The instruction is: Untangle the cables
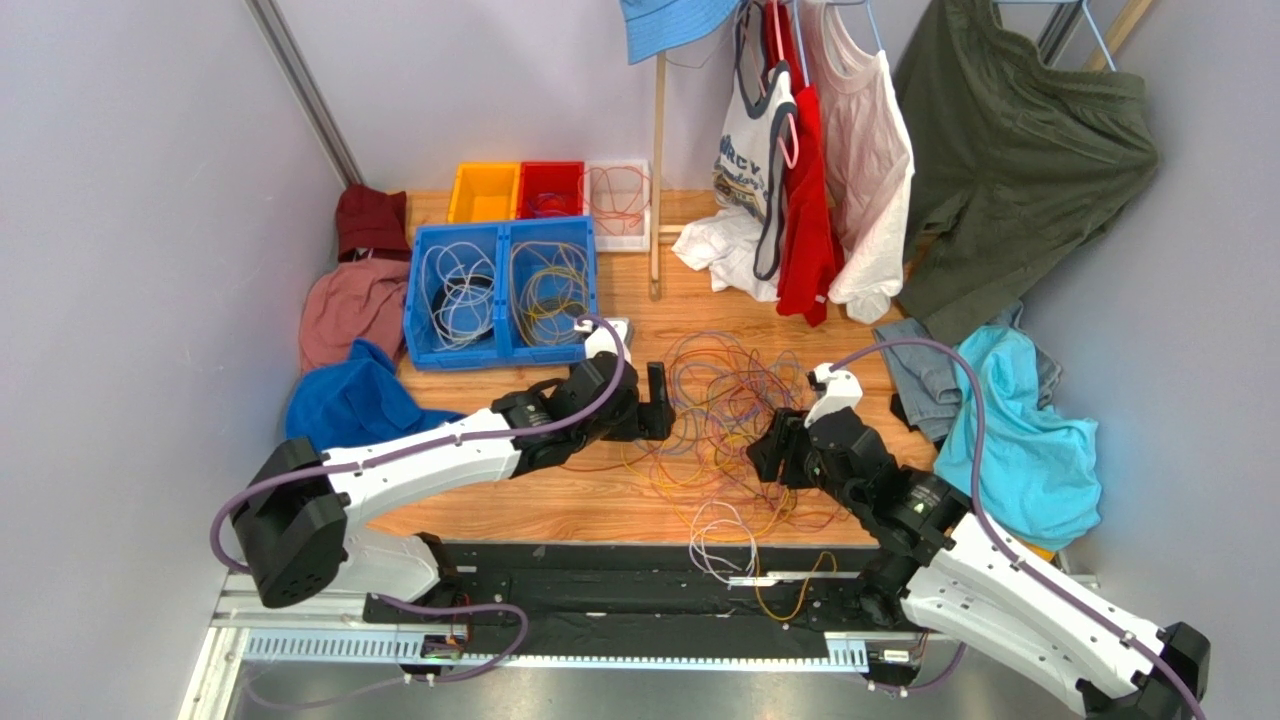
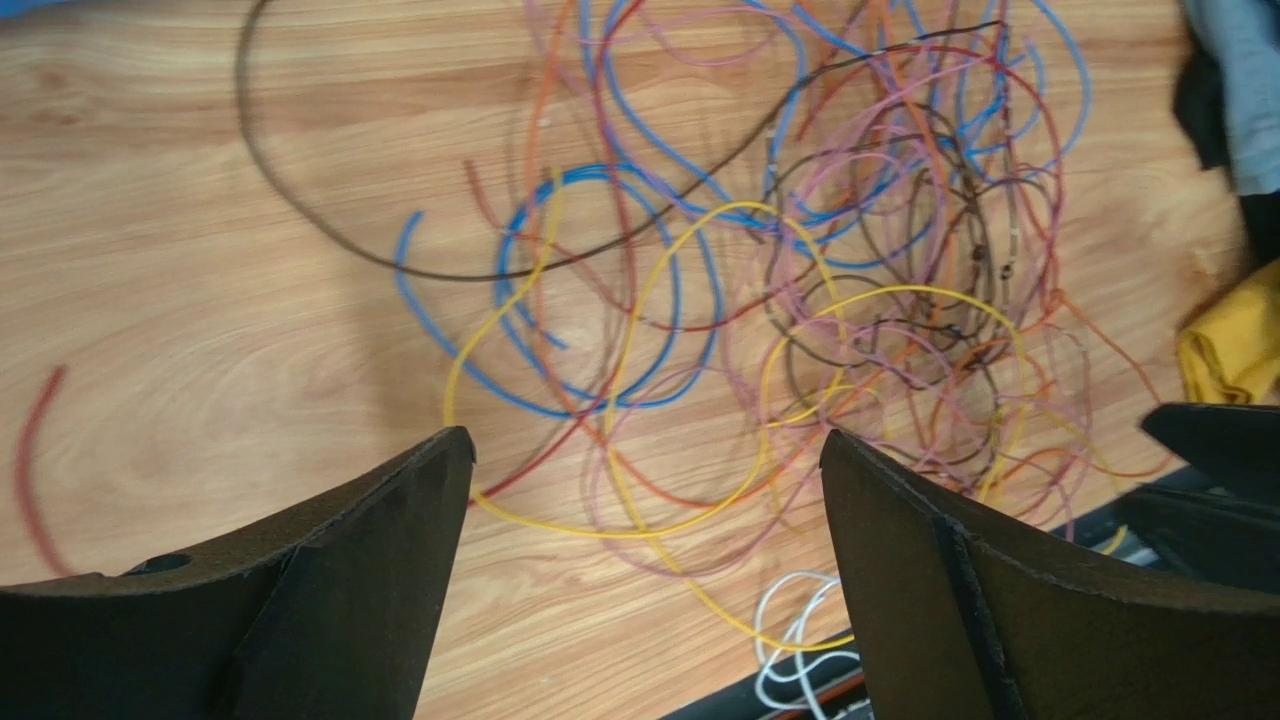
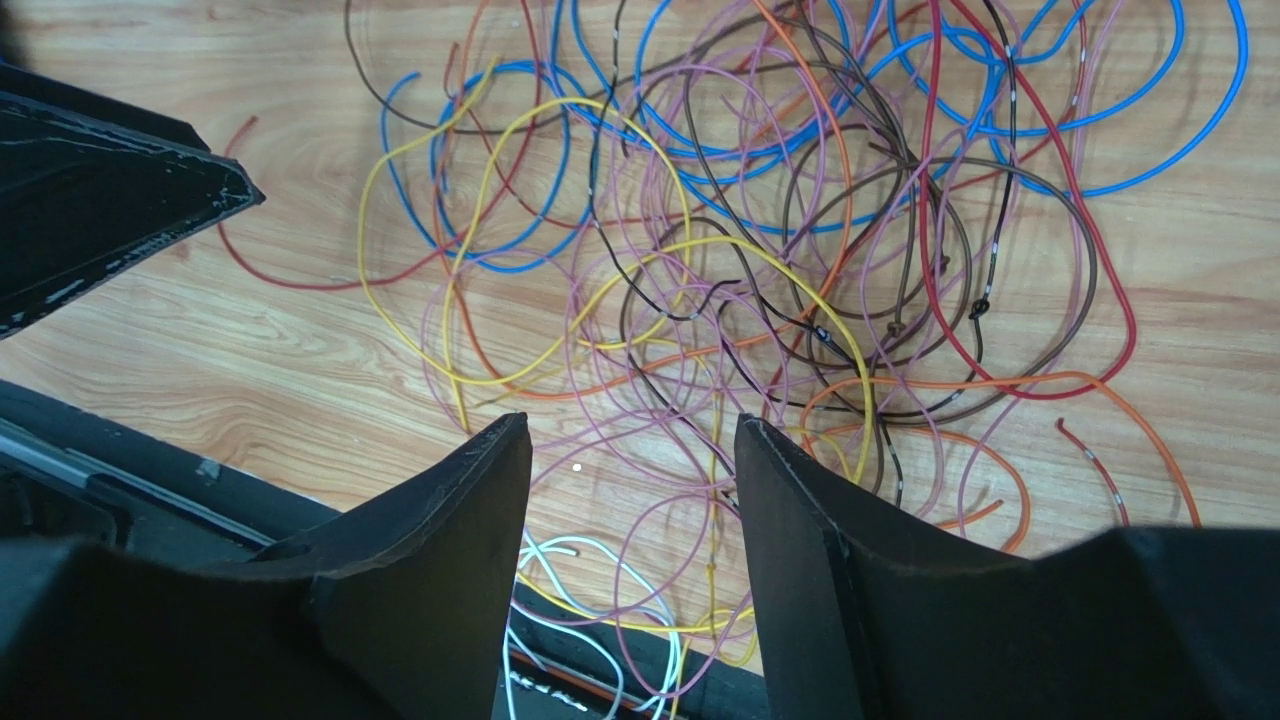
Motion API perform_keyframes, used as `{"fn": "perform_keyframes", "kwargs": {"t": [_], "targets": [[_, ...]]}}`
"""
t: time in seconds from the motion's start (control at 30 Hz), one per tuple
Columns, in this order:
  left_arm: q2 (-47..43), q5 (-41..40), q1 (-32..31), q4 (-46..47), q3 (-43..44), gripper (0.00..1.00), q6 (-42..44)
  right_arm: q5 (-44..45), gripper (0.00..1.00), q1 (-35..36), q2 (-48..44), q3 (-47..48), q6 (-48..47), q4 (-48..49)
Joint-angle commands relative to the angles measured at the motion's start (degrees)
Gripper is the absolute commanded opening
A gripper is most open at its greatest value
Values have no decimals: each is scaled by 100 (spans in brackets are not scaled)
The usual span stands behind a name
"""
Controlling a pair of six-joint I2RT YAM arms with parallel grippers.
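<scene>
Closest to the arm bases, a black mat strip (image 1: 601, 563) runs along the near edge of the light wooden table top (image 1: 496, 518). White cable loops (image 1: 721, 537) and a thin yellow strand (image 1: 789, 597) spill over it, on the base side of the right gripper (image 3: 631, 435). That gripper's black fingers stand apart, clamped on nothing, and pink and yellow wires show on the wood through the gap.

The left gripper (image 2: 643, 450) hangs with its fingers spread wide and nothing between them. The two grippers face each other across the cables (image 1: 721, 393), a loose, overlapping tangle of thin blue, yellow, orange, pink-purple, red and brown wires. The tangle lies flat on the wood, just ahead of and below both sets of fingers. In the right wrist view, one black finger of the left gripper sits just beyond the tangle's edge.

A crumpled cyan cloth (image 1: 1037, 435) and a grey garment (image 1: 920, 378) crowd the outer side of the right gripper. A royal-blue cloth (image 1: 353, 402), a pink one (image 1: 349, 308) and a maroon one (image 1: 370, 221) are heaped on the outer side of the left arm.

Just beyond the left gripper is a blue slatted plastic crate (image 1: 481, 359) with two compartments. It holds coiled white wires (image 1: 458, 293) on one side and coiled yellowish wires (image 1: 549, 293) on the other. Behind it stand an orange bin (image 1: 484, 192), a red bin (image 1: 552, 183) and a white tray (image 1: 618, 203).

Beyond the tangle an upright wooden post (image 1: 657, 180) rises, with hanging red, pale pink and olive-green clothes (image 1: 1022, 150) farthest back.
</scene>
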Motion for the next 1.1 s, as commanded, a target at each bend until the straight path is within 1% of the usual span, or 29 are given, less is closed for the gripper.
{"fn": "perform_keyframes", "kwargs": {"t": [0.0, 0.07, 0.17, 0.2, 0.27, 0.3, 0.37, 0.4, 0.43, 0.5, 0.67, 0.73, 0.87, 1.07], "targets": [[464, 387, -89, 692, 29, 92, -194, 20, 56, 2, 265, -98, 27, 305], [701, 405, -116, 789, 46, 90, -203, 64, 56, 2, 362, -133, -43, 384], [816, 379, -186, 816, 73, 89, -256, 406, 56, 2, 634, -195, -193, 612], [799, 353, -212, 807, 73, 89, -274, 633, 57, 2, 861, -177, -271, 778], [650, 300, -239, 684, 64, 89, -274, 723, 57, -16, 1204, -29, -368, 903], [580, 230, -248, 614, 29, 89, -265, 741, 58, -16, 1676, 172, -430, 955], [299, 160, -256, 438, -32, 89, -291, 837, 59, -16, 2170, 428, -536, 973], [202, 107, -256, 386, -128, 89, -300, 898, 59, -16, 2625, 542, -579, 965], [-7, 98, -256, 333, -190, 89, -318, 934, 59, -16, 2821, 787, -649, 939], [-228, 45, -256, 297, -400, 89, -370, 1004, 60, -7, 3234, 973, -685, 990], [-844, -34, -265, 236, -770, 89, -458, 1163, 58, -16, 3535, 1360, -861, 1193], [-1054, -95, -265, 157, -902, 89, -485, 1049, 57, -7, 3527, 1431, -887, 1219], [-1310, -140, -265, 174, -1131, 89, -537, 251, 55, 54, 3640, 1300, -852, 1395], [-1337, 27, -265, 227, -1324, 89, -643, 169, 56, 440, 4246, 1220, -721, 1562]]}}
